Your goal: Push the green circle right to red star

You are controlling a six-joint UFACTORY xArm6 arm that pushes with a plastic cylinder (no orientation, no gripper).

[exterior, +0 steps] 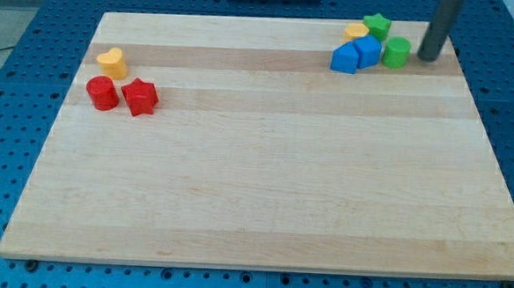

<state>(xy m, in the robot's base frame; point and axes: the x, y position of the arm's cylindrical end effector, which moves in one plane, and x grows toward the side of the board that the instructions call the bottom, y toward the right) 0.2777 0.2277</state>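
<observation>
Resting just right of the green round block (396, 52) near the wooden board's (262, 206) top right corner, my tip (428, 59) (a bare rod, no pincer to report) needed a long, steady leftward push toward the red star block (140, 96), skirting the two blue blocks (356, 55).

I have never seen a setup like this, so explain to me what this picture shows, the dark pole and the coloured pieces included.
One camera looks down at a wooden board. The dark pole is a robot arm's rod; my tip pushes blocks and holds nothing. It sits just to the view's right of the green circle, which I must push to the red star at the view's left. Beside the circle lie two blue blocks, a green star and a yellow block. Near the red star lie a red block and a yellow heart.
</observation>
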